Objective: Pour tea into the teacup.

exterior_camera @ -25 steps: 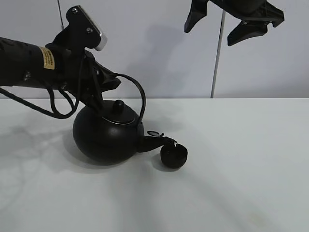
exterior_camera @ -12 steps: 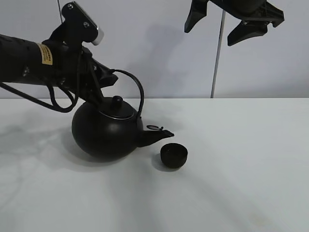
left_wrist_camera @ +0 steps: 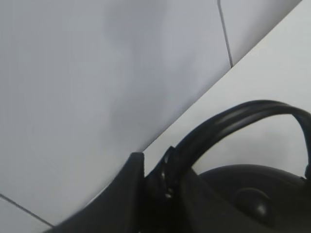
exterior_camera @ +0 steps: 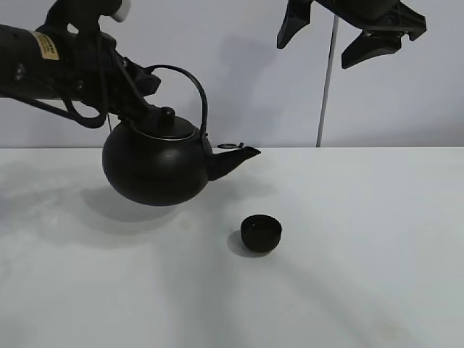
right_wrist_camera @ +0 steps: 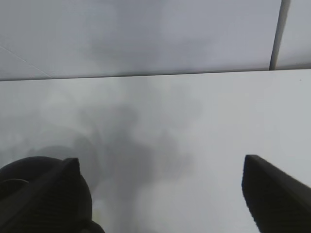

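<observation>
Nearest you, the teacup (exterior_camera: 261, 233) sits upright on the white table (exterior_camera: 348, 290), well apart from everything else. Behind it, toward the left arm's side, the kettle (exterior_camera: 154, 167) hangs clear of the table above its own shadow. It is roughly level, with its spout (exterior_camera: 233, 158) pointing right. Your left gripper (exterior_camera: 145, 81) is clamped on the kettle's arched handle (exterior_camera: 196, 98). Farthest back and high up, your right gripper (exterior_camera: 313, 54) hovers with its fingers spread wide, holding nothing.

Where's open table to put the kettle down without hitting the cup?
Right of the teacup the table is bare as far as the view shows; so is the near strip in front. Under the lifted kettle, at left, is bare too. Tightest spot: between kettle and teacup.
</observation>
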Available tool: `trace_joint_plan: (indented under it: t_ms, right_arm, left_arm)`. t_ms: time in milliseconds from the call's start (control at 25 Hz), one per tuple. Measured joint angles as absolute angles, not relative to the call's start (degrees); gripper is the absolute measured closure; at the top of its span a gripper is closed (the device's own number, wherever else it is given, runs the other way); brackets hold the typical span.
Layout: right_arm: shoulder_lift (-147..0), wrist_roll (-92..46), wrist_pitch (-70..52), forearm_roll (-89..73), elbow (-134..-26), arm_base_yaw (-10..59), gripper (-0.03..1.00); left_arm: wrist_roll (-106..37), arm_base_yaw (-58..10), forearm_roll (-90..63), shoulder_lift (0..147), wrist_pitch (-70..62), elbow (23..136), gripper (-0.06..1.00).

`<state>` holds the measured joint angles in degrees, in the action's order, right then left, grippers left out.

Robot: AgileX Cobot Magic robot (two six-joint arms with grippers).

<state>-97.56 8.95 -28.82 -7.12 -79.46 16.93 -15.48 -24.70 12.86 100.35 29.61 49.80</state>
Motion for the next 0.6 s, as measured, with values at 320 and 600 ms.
trace_joint_plan:
  t_ms: [320,600]
  right_arm:
    - [-97.56,8.95,-28.77,-7.12,-79.46,16.93,0.35]
    - [-97.56,8.95,-28.77,-7.12,-79.46,16.93,0.35]
  left_arm:
    - [-17.04,-22.31,4.92,96.74,39.39,40.57,0.83]
    - [-15.59,-20.44,0.68,96.2,49.78,31.95,0.83]
